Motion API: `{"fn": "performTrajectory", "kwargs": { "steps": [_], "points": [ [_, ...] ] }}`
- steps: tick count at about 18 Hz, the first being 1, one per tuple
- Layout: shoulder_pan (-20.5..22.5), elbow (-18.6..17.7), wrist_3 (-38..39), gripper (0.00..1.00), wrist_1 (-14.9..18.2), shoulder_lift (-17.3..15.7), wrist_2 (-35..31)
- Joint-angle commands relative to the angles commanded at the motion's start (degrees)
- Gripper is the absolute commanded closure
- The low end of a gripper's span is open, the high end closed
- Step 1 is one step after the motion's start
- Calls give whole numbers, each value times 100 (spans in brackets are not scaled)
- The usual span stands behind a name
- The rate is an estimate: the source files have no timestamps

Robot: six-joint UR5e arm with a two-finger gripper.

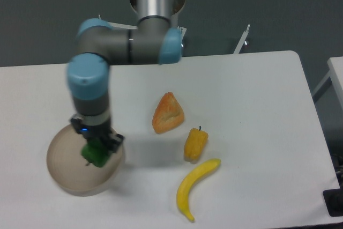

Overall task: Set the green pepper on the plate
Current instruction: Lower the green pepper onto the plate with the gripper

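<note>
Green pepper (pixel 95 154) gripped by tool (pixel 97 148) above plate (pixel 64 172).
Pepper well above plate surface; banana (pixel 194 185) well apart on counter (pixel 257 105).

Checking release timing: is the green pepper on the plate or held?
Held: gripper shut on the green pepper over the plate; not touching the plate.
</note>
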State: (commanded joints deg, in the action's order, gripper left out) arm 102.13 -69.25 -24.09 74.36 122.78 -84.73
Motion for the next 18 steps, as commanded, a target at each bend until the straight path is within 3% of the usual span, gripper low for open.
{"fn": "performTrajectory", "kwargs": {
  "steps": [3,12,18],
  "points": [
    [-53,-185,0,71,-290,79,-9],
    [-115,-247,-96,71,-405,299,-220],
    [-123,-458,-553,71,-809,369,-658]
  ]
}}
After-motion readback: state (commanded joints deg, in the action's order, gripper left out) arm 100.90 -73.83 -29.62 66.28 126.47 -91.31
